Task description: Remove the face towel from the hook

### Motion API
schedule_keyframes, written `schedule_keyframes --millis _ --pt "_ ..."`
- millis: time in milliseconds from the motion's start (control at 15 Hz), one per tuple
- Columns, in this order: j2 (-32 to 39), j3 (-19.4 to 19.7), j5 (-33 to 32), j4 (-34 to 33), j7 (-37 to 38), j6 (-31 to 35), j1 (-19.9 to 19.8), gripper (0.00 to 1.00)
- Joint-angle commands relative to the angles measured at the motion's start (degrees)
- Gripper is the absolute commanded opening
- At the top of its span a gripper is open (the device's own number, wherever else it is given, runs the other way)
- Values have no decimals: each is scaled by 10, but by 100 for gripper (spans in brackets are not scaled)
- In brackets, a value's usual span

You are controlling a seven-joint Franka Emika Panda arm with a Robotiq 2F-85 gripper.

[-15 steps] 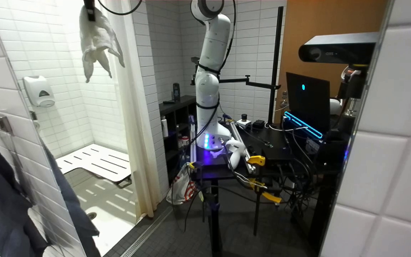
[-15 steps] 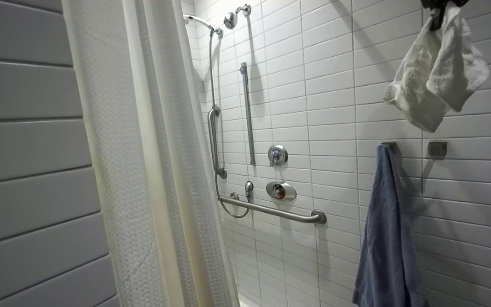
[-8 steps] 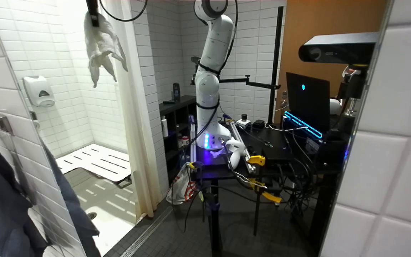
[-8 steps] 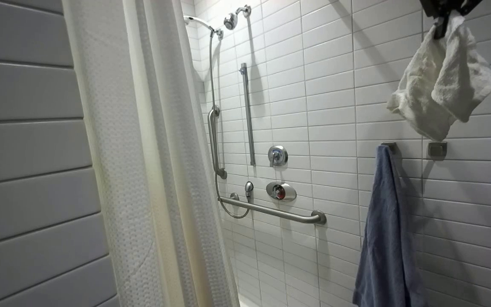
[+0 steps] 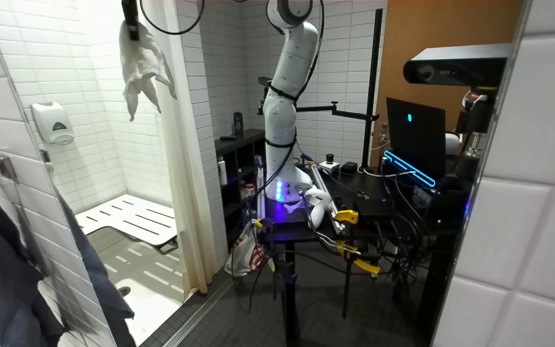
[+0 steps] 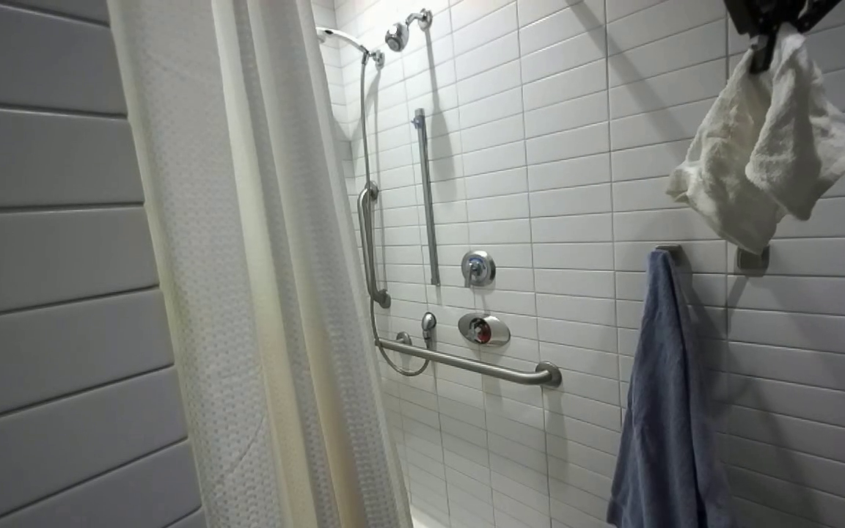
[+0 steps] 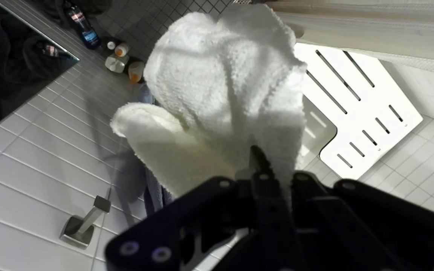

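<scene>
The face towel [image 7: 220,71] hangs clear of the bare hook [image 7: 87,222], claw [image 5: 134,33] closed tight on it! Unhooking looks done; now it wants carrying away, pinch unbroken.

You look into bright shower stall [image 5: 138,164]: white tiled walls [image 5: 89,164], slotted white bench [image 5: 138,212] in corner, striped light [image 5: 156,278] on pale stall floor [image 5: 157,299] below. Cream curtain [image 5: 184,193] hangs in folds at stall's edge. Outside, dimmer, you have dark tiled floor [image 5: 229,327], long drain strip [image 5: 200,312], black shelving [image 5: 248,140] near black tabletop [image 5: 277,236], brown panel [image 5: 436,24] behind. On tiled wall [image 6: 576,293] you see steel grab bar [image 6: 481,364], two chrome valve plates [image 6: 478,268] above it, showerhead [image 6: 397,35] higher.
</scene>
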State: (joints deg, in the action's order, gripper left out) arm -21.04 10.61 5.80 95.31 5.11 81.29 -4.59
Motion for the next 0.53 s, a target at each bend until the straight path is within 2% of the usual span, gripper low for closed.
schedule_keyframes --millis 0,467 --pt "-19 -13 -3 23 -4 17 -12 1" --pt "-29 -14 -4 41 -8 28 -12 1"
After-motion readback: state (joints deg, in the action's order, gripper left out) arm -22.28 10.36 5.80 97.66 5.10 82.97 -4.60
